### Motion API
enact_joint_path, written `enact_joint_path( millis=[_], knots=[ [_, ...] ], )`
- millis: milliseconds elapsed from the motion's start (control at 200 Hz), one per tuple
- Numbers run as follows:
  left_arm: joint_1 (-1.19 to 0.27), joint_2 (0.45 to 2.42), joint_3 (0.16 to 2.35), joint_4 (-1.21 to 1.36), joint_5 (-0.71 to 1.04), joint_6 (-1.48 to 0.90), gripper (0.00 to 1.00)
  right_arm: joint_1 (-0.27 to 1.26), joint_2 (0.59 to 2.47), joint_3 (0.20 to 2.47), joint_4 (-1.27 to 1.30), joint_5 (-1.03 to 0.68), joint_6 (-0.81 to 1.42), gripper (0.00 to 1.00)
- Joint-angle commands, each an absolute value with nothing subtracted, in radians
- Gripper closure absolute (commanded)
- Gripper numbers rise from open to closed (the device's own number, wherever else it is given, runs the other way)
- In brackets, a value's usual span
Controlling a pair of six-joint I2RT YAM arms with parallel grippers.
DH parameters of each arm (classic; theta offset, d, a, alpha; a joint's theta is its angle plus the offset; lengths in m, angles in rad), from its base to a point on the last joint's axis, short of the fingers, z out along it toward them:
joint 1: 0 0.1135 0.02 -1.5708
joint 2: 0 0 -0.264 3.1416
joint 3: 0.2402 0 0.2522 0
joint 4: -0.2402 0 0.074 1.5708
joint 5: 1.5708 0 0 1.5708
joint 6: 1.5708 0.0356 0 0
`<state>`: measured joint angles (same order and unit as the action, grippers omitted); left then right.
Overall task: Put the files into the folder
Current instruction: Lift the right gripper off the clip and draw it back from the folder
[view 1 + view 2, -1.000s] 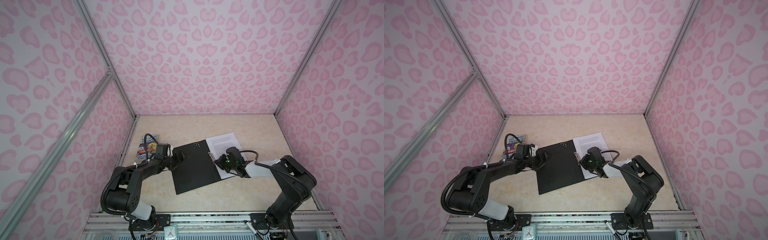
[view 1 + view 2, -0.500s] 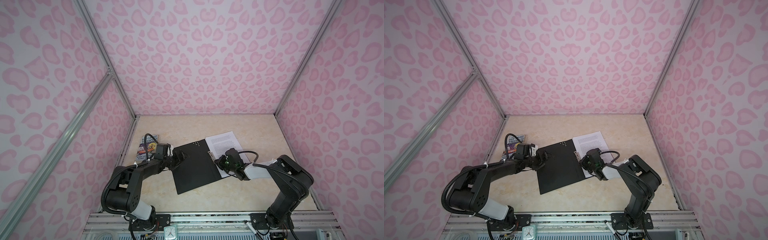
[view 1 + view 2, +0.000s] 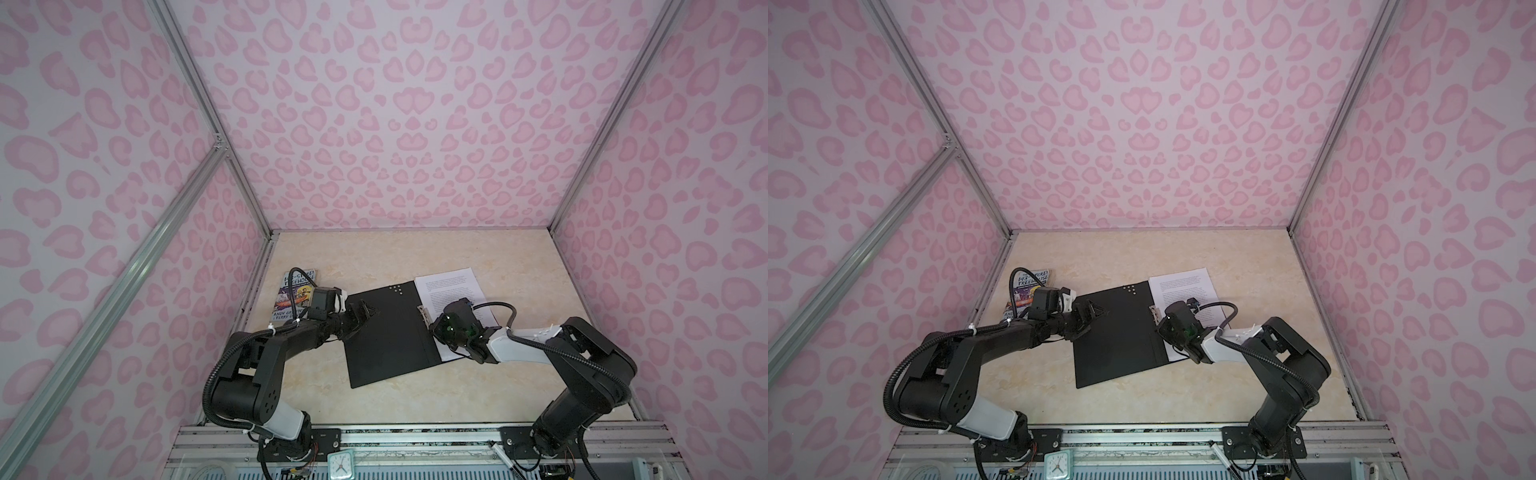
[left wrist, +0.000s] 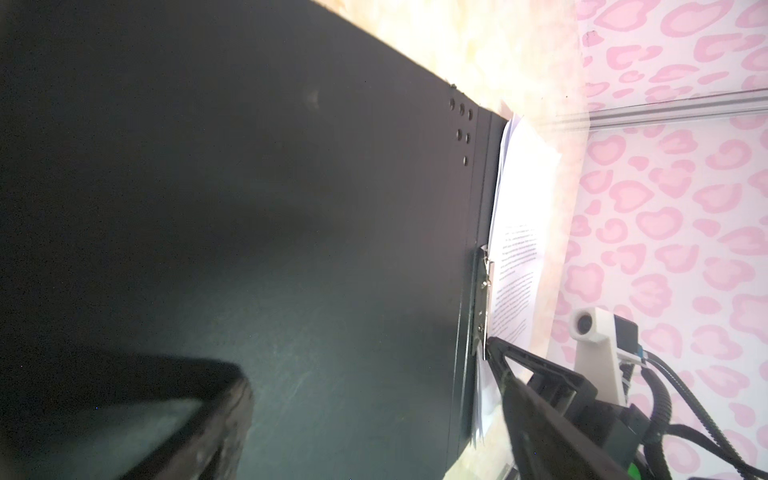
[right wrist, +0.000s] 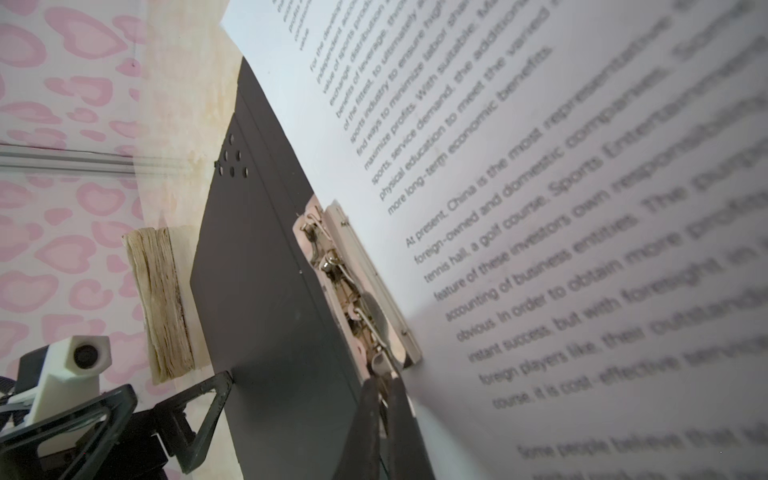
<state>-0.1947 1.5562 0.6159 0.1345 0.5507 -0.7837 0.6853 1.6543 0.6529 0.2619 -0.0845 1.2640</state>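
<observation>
The black folder (image 3: pixel 386 332) (image 3: pixel 1117 332) lies open on the table, its cover spread to the left. The files (image 3: pixel 451 286) (image 3: pixel 1183 282) (image 5: pixel 540 166), white printed sheets, lie on its right half beside the metal clip (image 3: pixel 423 313) (image 5: pixel 353 286) (image 4: pixel 482 291). My right gripper (image 3: pixel 434 328) (image 3: pixel 1160 328) (image 5: pixel 384 374) is shut, and its tips touch the near end of the clip's lever. I cannot tell whether the lever is pinched. My left gripper (image 3: pixel 365 311) (image 3: pixel 1094 311) (image 4: pixel 374 415) stands open at the cover's left edge, holding nothing.
A colourful paperback book (image 3: pixel 297 299) (image 3: pixel 1030 282) (image 5: pixel 166 307) lies by the left wall, just behind the left wrist. Pink patterned walls close in three sides. A small clock (image 3: pixel 340 463) sits on the front rail.
The right wrist has shifted very slightly by the clip. The left arm has stayed where it was; the folder and the files have shifted slightly.
</observation>
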Motion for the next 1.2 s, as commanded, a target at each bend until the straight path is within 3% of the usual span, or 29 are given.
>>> enact_joint_path(
  millis=[0,110,310,385,485,555,670,800,1200],
  knots=[
    [-0.193,1.563,0.624,-0.035,0.485,-0.782,0.03,0.685,1.647,0.647,-0.046,-0.046,1.264,0.85],
    [-0.193,1.530,0.672,-0.023,0.584,-0.787,0.03,0.678,1.605,0.644,-0.014,-0.052,1.210,0.59],
    [-0.193,1.353,0.783,-0.090,0.660,-0.753,0.00,0.636,1.478,0.743,0.001,-0.092,0.944,0.25],
    [-0.191,1.266,0.786,-0.182,0.587,-0.725,0.00,0.572,1.468,0.803,-0.052,-0.145,0.838,0.19],
    [-0.189,1.151,0.779,-0.401,0.358,-0.686,0.02,0.441,1.468,0.862,-0.175,-0.188,0.707,0.14],
    [-0.186,1.077,0.745,-0.501,0.234,-0.694,0.02,0.351,1.458,0.868,-0.233,-0.174,0.633,0.03],
    [-0.179,1.006,0.653,-0.532,0.224,-0.716,0.02,0.205,1.472,0.859,-0.294,-0.190,0.570,0.02],
    [-0.179,1.044,0.565,-0.480,0.350,-0.720,0.02,0.084,1.488,0.801,-0.246,-0.276,0.571,0.03],
    [-0.179,1.263,0.506,-0.357,0.484,-0.660,0.02,0.055,1.627,0.752,-0.152,-0.401,0.592,0.10]
  ],
)
